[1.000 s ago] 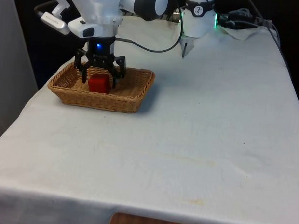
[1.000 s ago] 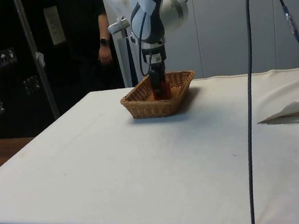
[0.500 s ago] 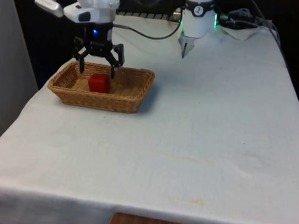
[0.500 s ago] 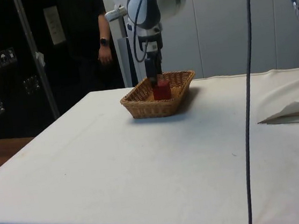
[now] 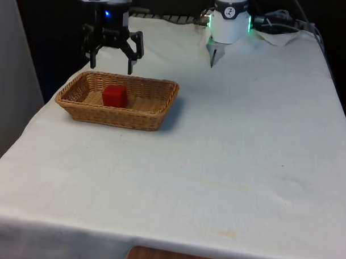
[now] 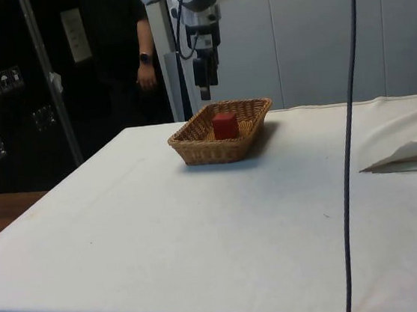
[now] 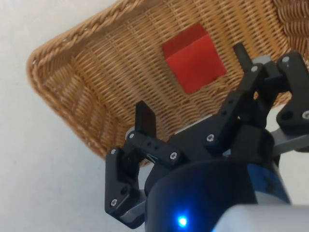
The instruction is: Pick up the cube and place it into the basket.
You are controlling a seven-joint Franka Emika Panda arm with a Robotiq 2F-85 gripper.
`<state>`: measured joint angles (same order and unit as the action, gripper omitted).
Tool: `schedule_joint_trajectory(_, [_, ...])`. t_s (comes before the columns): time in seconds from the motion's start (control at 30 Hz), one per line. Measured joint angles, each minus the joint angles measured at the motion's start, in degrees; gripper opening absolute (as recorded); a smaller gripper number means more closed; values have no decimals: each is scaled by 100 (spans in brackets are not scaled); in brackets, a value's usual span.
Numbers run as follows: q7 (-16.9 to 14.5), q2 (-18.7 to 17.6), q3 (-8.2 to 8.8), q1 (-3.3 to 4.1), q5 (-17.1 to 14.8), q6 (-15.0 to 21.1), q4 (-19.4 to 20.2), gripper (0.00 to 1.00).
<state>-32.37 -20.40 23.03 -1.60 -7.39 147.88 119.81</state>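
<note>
While cube (image 5: 115, 96) sits in basket (image 5: 156, 116) — gripper (image 5: 111, 63) spread above.

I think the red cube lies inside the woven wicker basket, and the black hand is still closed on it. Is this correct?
Not quite. The red cube does lie inside the woven wicker basket, but the black hand is not closed on it: its fingers are spread open, and it hangs above the basket, clear of the cube. The front view shows this, and the side view confirms the gap.
</note>
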Motion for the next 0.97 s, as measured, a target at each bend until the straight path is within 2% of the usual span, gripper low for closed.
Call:
schedule_joint_trajectory(0.37, [92,344,-11,74,0,-229,11,100])
schedule_joint_trajectory(0.6, [264,619,-92,160,-6,-321,74,100])
schedule_joint_trajectory(0.97, [407,779,-172,229,0,-332,155,100])
